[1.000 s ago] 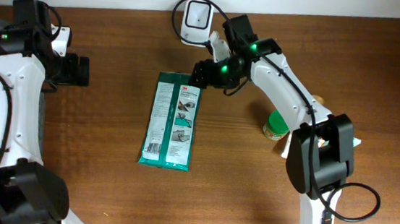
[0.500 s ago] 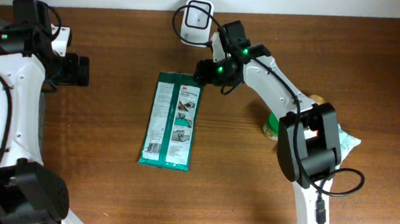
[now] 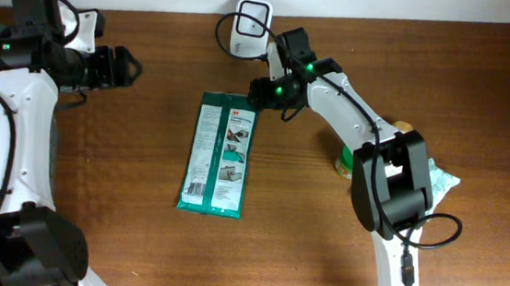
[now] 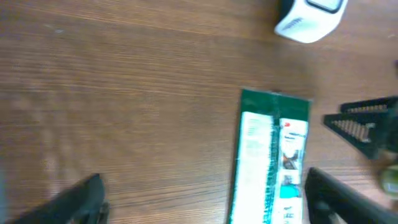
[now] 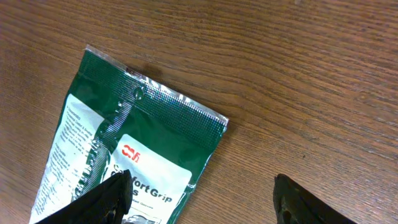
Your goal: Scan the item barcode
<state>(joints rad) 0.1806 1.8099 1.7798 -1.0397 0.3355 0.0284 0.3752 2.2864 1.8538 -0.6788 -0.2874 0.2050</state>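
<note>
A: Where is the packet [image 3: 219,158]?

B: Flat on the table [image 3: 135,244], printed side up, between the two arms. It is long and green, with its length running from near to far at a slight tilt. Nothing holds it.

A: Can you see the barcode?

B: There is fine print at the near left corner, but it is too small to tell.

A: Anything beside it?

B: To the right, well apart from it, a green container [image 3: 351,159] stands half hidden behind the right arm. A crumpled white and green bag [image 3: 443,178] lies further right.

A: And the right gripper [image 3: 254,95]?

B: It is over the packet's far end, at the right corner. Its fingers are spread. In the wrist view one finger [image 5: 112,196] sits above the white label with its red logo, and the other is above bare wood. Nothing is pinched between them. Whether a tip touches the film, I cannot tell.

A: The left gripper [image 3: 125,65]?

B: It is off to the left, well apart from the packet, a little further back and above bare wood, pointing right. Its jaws stand wide apart and empty. Its camera shows the packet's far end, with the scanner beyond.

A: Where exactly is the scanner [image 3: 249,27]?

B: Furthest back, at the table's far edge by the wall. It is white and sits just beyond the right gripper, apart from the packet.
</note>
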